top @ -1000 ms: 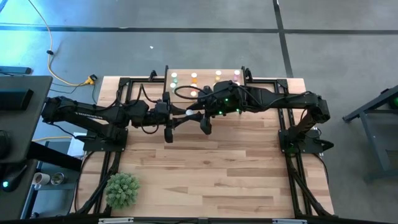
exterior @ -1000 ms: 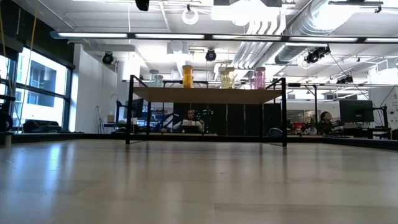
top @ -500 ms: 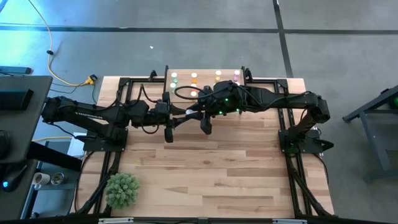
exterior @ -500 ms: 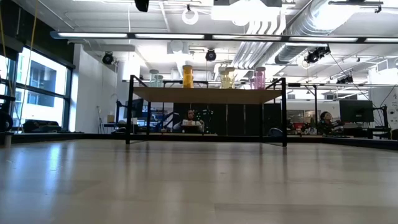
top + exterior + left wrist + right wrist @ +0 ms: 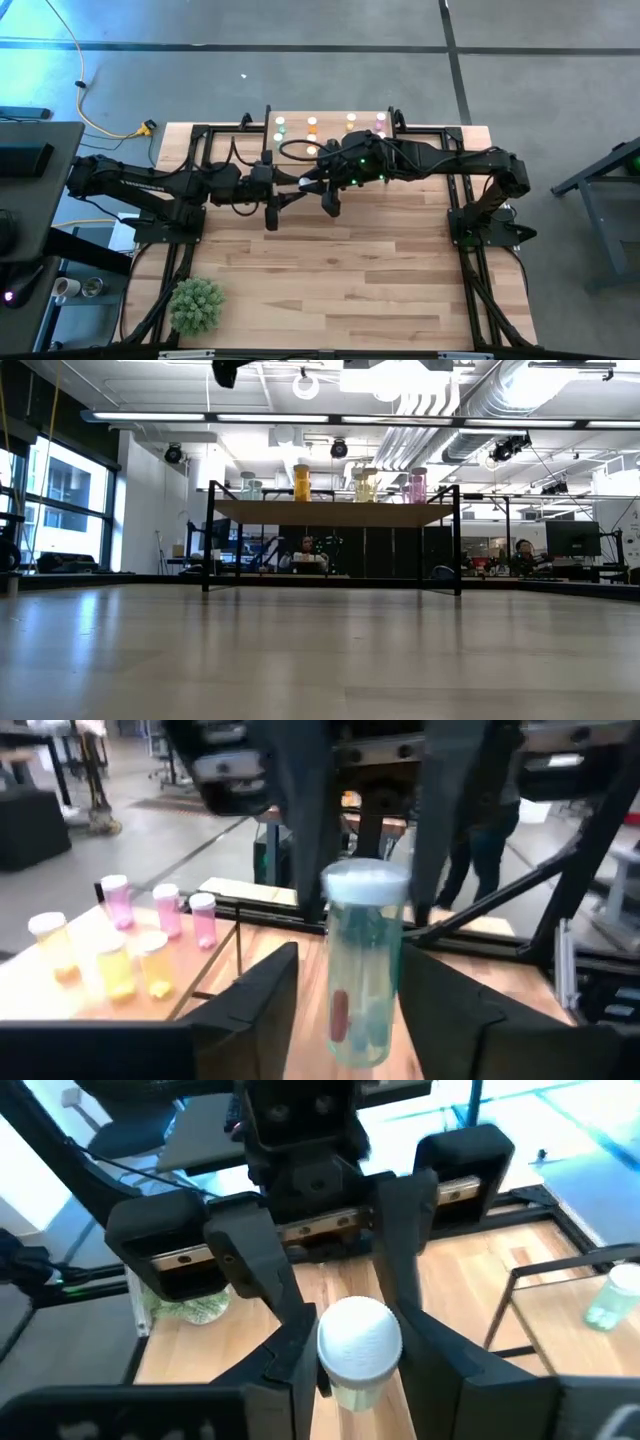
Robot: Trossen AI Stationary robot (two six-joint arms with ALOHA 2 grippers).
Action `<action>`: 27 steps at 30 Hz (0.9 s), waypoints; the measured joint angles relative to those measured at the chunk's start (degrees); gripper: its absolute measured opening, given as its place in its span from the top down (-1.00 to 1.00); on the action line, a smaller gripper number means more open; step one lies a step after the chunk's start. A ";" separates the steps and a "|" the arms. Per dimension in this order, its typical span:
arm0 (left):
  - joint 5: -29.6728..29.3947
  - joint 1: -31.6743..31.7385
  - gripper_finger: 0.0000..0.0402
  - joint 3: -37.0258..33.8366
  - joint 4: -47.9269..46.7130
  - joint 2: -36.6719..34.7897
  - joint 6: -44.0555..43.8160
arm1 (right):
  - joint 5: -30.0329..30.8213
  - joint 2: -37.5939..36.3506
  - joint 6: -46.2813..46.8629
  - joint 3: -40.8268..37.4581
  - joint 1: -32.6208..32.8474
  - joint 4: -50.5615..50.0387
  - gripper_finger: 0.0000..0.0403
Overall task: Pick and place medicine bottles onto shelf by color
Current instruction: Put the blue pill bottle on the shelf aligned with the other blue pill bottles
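A translucent green medicine bottle (image 5: 362, 970) with a pale cap stands upright in the air above the table's middle, between both grippers. My right gripper (image 5: 360, 1348) comes from the table's right and is shut on it. My left gripper (image 5: 345, 1010) comes from the left and is open, with its fingers on either side of the bottle's lower body. The shelf (image 5: 332, 138) stands at the table's far edge. It carries green (image 5: 280, 126), orange (image 5: 312, 125), yellow (image 5: 351, 122) and pink (image 5: 380, 122) bottles standing on their bases. My right gripper pinches the green bottle's top end, at the cap (image 5: 365, 885), between its two fingers (image 5: 305, 860). The fingers come from the table's right, slanting down a little. The bottle hangs upright below them, lifted clear of the table.
A green plant (image 5: 196, 305) sits near the table's front left corner. Black frame rails (image 5: 470, 240) run along both sides. A black cable loop (image 5: 298, 150) lies by the shelf. The wooden tabletop (image 5: 340, 270) spreads toward the near edge. People sit in the room behind (image 5: 305, 548).
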 joint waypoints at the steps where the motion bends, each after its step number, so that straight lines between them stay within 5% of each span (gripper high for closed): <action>1: 0.08 0.05 0.20 -0.05 -0.04 0.02 -0.88 | 0.28 -0.08 0.02 0.00 0.04 0.06 0.51; 11: -0.99 0.07 0.12 -0.04 -2.60 0.00 -5.64 | 0.29 -0.09 0.19 0.00 0.03 0.13 0.51; 27: -0.76 0.05 0.43 -0.04 -4.34 0.04 -4.94 | -0.21 -0.09 0.49 0.09 -0.03 0.39 0.51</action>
